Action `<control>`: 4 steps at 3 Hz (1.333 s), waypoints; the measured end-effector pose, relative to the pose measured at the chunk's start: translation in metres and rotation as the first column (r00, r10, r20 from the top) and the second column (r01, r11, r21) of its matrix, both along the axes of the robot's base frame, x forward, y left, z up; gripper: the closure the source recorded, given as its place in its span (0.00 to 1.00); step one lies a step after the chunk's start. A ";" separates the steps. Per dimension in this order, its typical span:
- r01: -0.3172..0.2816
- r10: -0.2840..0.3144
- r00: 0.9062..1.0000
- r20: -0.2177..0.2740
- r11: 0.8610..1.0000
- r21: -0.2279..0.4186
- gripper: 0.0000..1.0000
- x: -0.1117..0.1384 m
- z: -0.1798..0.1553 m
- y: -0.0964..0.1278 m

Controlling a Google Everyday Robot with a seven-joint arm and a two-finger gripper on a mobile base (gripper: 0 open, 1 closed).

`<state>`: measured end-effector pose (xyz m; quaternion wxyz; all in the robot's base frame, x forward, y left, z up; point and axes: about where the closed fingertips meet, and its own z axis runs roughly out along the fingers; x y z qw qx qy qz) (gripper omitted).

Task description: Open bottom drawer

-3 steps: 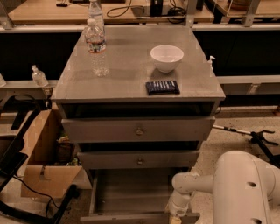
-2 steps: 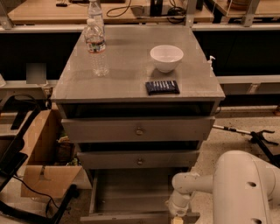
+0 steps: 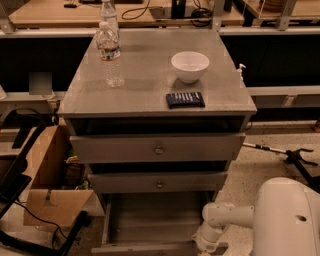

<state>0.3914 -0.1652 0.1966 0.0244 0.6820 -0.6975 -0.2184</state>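
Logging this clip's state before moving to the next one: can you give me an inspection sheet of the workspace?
Surface: grey cabinet top, carrying four items.
Job's things: bottom drawer pulled out well past the two drawers above.
Clutter: two water bottles, white bowl, dark packet, all on top.
Tool: tool low at the open drawer's right front corner, at the picture's bottom edge.
Cables: black cables on the back bench.
Surroundings: cardboard box on the left, black stand on the floor on the right.
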 end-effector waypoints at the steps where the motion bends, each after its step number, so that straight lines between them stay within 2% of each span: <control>1: 0.061 -0.060 0.998 -0.031 0.998 0.028 0.42 -0.038 -0.010 -0.004; 3: 0.065 -0.064 0.997 -0.036 0.997 0.030 0.88 -0.039 -0.011 -0.003; 4: 0.065 -0.064 0.997 -0.036 0.997 0.030 1.00 -0.038 -0.011 -0.003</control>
